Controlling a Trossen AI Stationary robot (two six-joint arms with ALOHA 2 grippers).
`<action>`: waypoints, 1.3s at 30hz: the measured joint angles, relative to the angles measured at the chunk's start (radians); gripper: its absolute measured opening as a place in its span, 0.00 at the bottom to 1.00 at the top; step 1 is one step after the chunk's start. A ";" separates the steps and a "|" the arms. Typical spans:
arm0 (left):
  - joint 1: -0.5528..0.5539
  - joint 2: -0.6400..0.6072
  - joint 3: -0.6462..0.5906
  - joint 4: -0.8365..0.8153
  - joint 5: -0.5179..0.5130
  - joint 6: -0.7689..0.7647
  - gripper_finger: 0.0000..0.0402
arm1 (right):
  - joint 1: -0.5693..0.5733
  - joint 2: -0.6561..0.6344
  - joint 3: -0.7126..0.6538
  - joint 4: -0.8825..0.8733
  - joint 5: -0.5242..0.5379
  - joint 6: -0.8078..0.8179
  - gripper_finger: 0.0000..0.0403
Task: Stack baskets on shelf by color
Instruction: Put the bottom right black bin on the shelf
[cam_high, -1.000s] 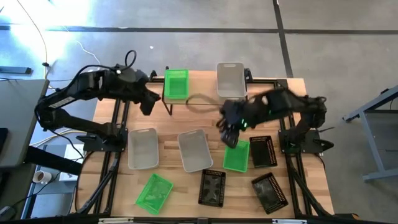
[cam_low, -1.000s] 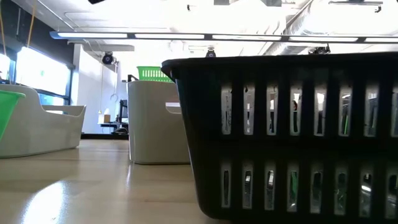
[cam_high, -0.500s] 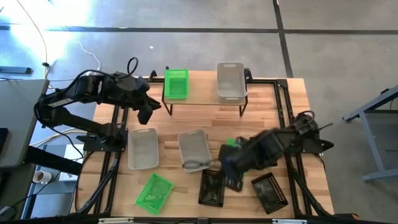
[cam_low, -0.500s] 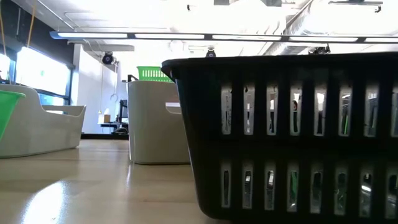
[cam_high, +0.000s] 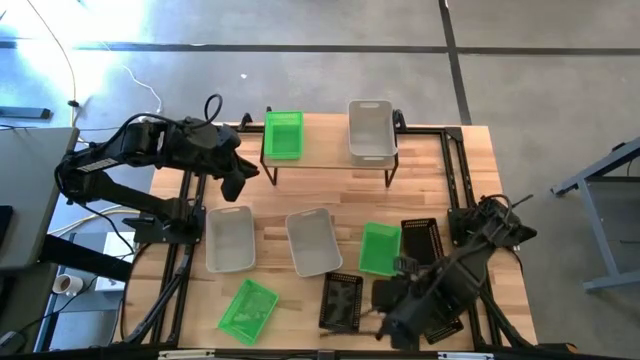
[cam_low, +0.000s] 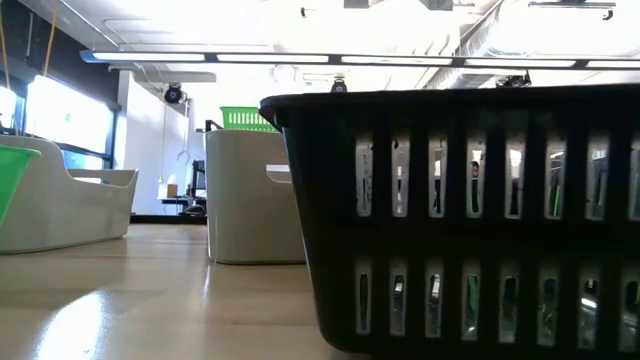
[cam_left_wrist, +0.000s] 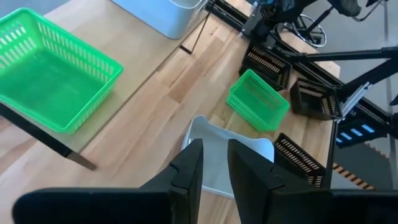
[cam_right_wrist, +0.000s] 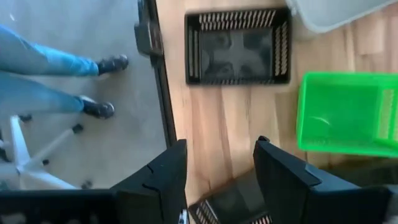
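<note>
Concrete floor all round, wood tabletop (cam_high: 270, 205) in the middle, and in the right wrist view a person's legs (cam_right_wrist: 43, 74) stand on the floor past the tabletop edge.

We count two of nine baskets placed. The shelf (cam_high: 325, 158) at the far edge holds one green basket (cam_high: 283, 134) at its left end and one grey basket (cam_high: 370, 129) at its right end, well apart, middle bare. No black one up there, and nothing is stacked on anything so far as we can tell.

Seven remain on the tabletop:
- grey (cam_high: 229, 238) and grey (cam_high: 313, 241), side by side near the middle
- green (cam_high: 380, 249) just right of those
- green (cam_high: 247, 307) tilted, near the front left
- black (cam_high: 421, 243) beside the middle green
- black (cam_high: 343, 301) at the front
- black (cam_high: 436, 310) at the front right, partly under the right arm

We judge the job early, most of it left.

Left hand (cam_left_wrist: 215, 167) hangs by the shelf's left end, fingers a narrow gap apart, nothing between them. Right hand (cam_right_wrist: 217, 163) is over the front edge near the black baskets, fingers partly open, gripping nothing.
</note>
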 joint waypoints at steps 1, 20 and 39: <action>0.000 0.000 0.000 0.000 0.000 -0.007 0.16 | 0.014 0.000 -0.013 0.000 -0.011 0.002 0.42; 0.001 0.009 0.000 0.001 0.000 -0.034 0.16 | 0.309 -0.003 -0.368 0.043 -0.104 0.009 0.42; 0.000 0.067 -0.001 0.000 0.003 -0.034 0.16 | 0.377 -0.003 -0.764 0.423 -0.164 0.052 0.42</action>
